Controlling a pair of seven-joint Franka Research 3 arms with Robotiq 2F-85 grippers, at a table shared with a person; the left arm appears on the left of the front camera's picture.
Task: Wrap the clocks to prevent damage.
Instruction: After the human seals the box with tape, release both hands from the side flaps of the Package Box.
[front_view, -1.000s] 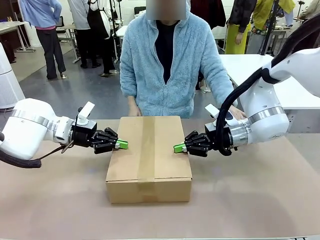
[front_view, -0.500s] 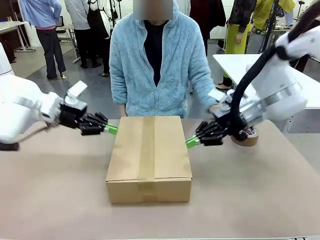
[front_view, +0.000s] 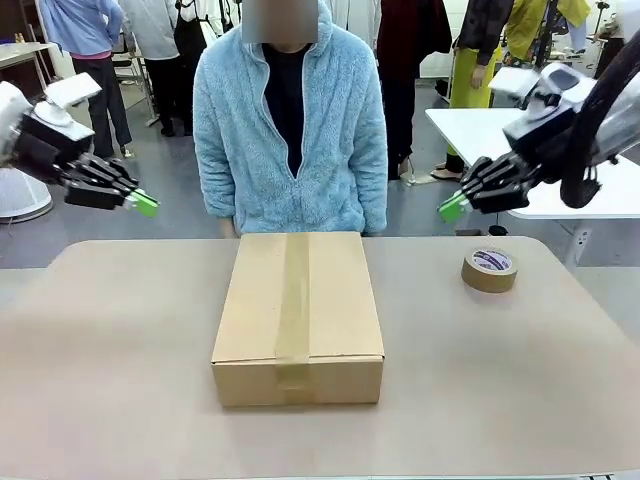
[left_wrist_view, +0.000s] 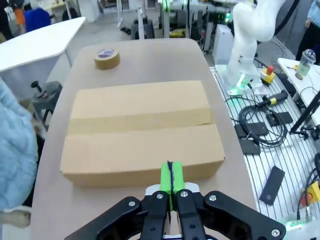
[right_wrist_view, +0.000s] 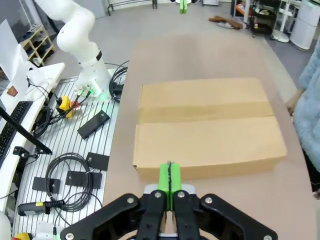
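Note:
The clocks are out of view. A brown cardboard box (front_view: 298, 312) sealed with a strip of tape lies in the middle of the table; it also shows as the box (left_wrist_view: 142, 130) and the box (right_wrist_view: 207, 125) in the wrist views. My left gripper (front_view: 145, 205) hangs shut and empty high above the table's left side, green pads pressed together (left_wrist_view: 171, 176). High at the right, my right gripper (front_view: 452, 208) is shut and empty too, its pads closed (right_wrist_view: 169, 176). Both are well clear of the box.
A brown tape roll (front_view: 489, 269) lies on the table at the right, also seen as the tape roll (left_wrist_view: 107, 57). A person in a light blue fleece (front_view: 290, 130) stands at the far edge behind the box. The table (front_view: 120, 380) is bare around the box.
Both grippers have lifted away from the box's sides, up and outward, staying shut. The person has drawn their outstretched arm back in to their side and stands upright. The tape roll is now uncovered.

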